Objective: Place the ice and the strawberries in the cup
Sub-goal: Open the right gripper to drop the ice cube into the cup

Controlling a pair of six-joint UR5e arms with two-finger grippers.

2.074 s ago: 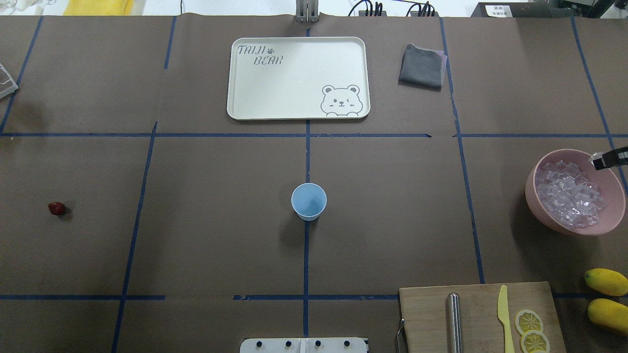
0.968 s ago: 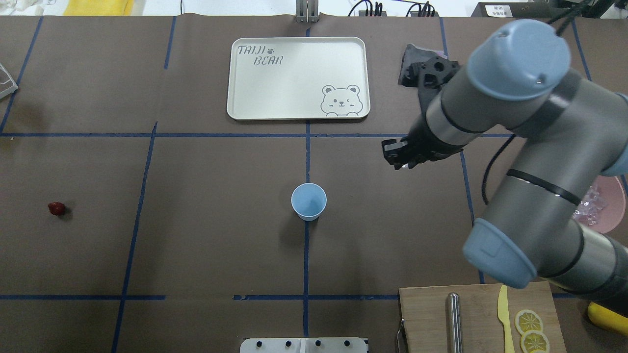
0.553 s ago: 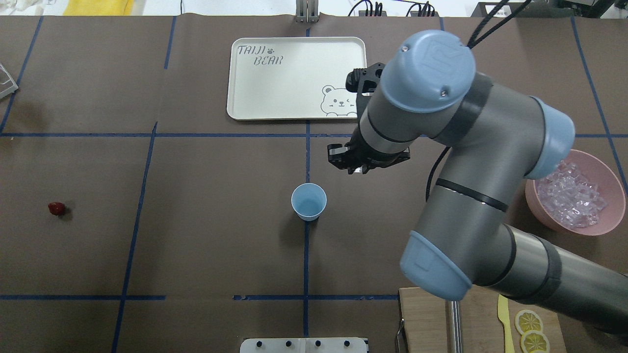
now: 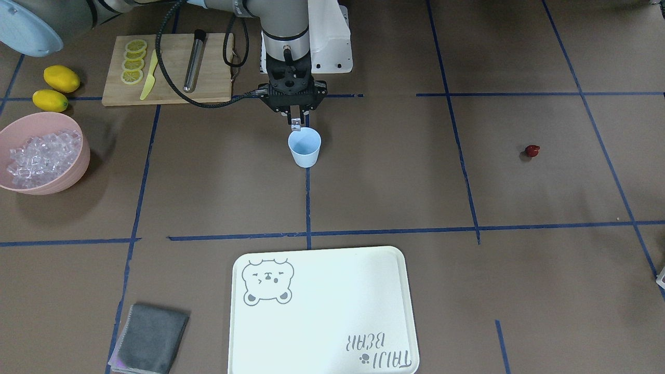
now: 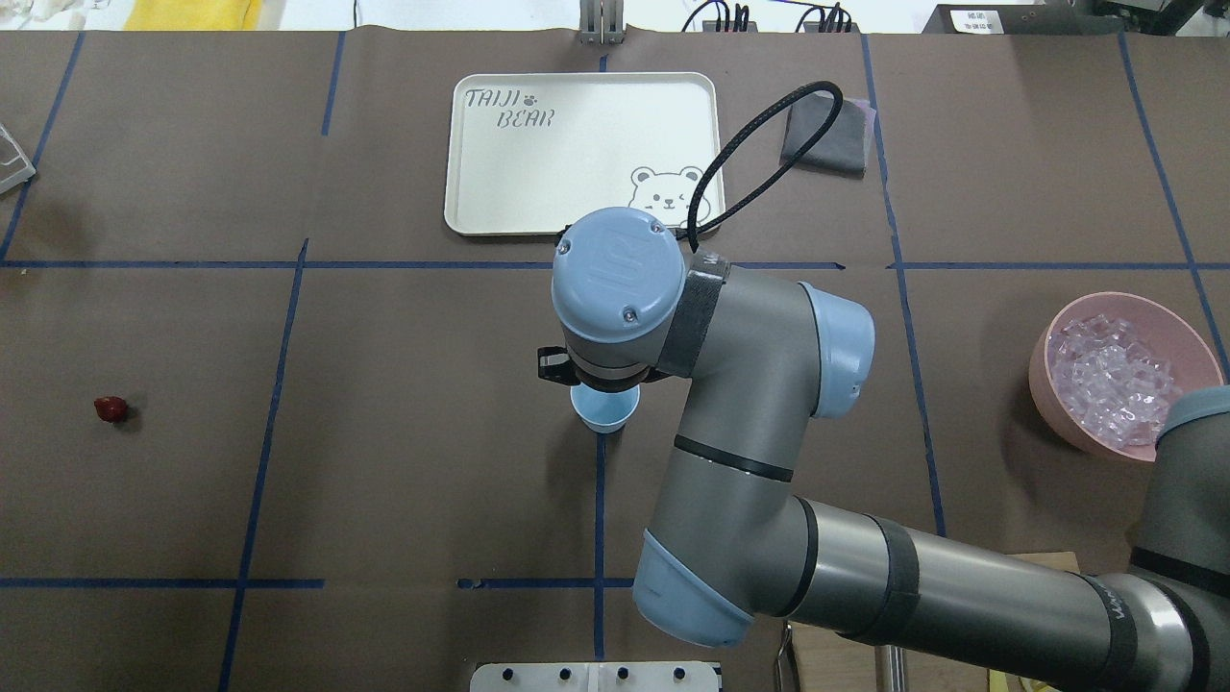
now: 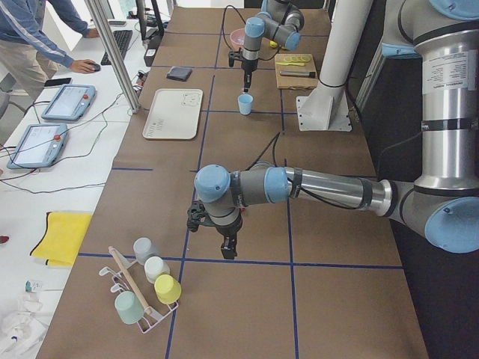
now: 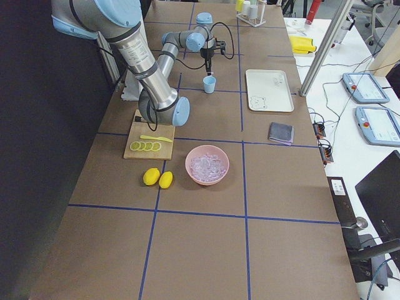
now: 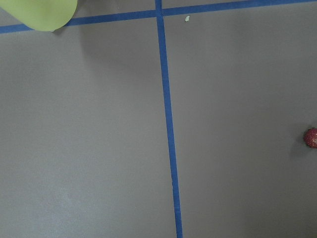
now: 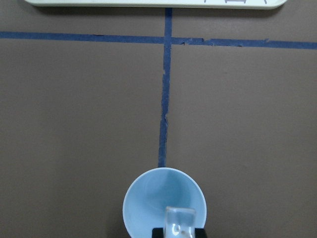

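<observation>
My right gripper (image 4: 296, 119) hangs just above the pale blue cup (image 4: 304, 148), shut on a clear ice cube (image 4: 296, 125). The right wrist view has the ice cube (image 9: 179, 221) over the cup's (image 9: 148, 198) near rim; the cup looks empty. In the overhead view the wrist hides the gripper and part of the cup (image 5: 603, 415). More ice (image 4: 36, 156) fills the pink bowl (image 4: 78, 171). The strawberry (image 4: 531, 150) lies alone far off on the table. My left gripper (image 6: 227, 250) shows only in the exterior left view, high over the table; I cannot tell its state.
A white tray (image 4: 322, 311) and a grey cloth (image 4: 149, 337) lie beyond the cup. A cutting board (image 4: 213, 67) with lemon slices, a knife and a metal rod sits by two lemons (image 4: 61, 78). A rack of cups (image 6: 146, 288) stands at the left end.
My right arm has swept from the pink bowl at the right edge across the table to above the cup. The cup and strawberry have not moved.
</observation>
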